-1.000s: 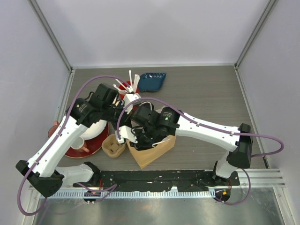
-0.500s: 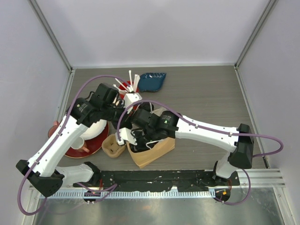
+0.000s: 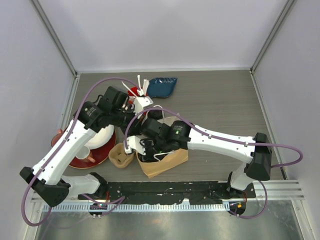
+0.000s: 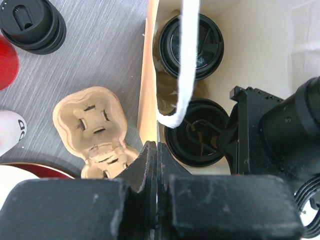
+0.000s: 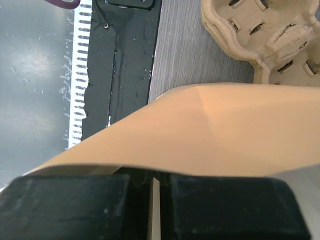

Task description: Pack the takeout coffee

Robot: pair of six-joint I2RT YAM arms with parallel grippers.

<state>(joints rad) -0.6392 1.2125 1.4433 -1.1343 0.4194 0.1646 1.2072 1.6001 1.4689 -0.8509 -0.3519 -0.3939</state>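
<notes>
The bench [image 3: 220, 110] looks like matt grey wood-grain laminate. The paper bag [image 5: 200, 130] is smooth tan kraft paper, its handle [image 4: 189, 50] a white twisted cord. The cup carrier [image 4: 95, 127] is rough, fibrous moulded pulp. The coffee lids [image 4: 212, 42] are black plastic with a slight sheen, and the left claw [image 4: 156, 150] is matt black plastic, scuffed pale

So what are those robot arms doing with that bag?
The left gripper and the right gripper are each pinched shut on the rim of the tan paper bag, holding it open. Two black-lidded coffee cups sit inside. A short stack of black lids lies on the table outside, and an empty cardboard cup tray lies next to the bag.
</notes>
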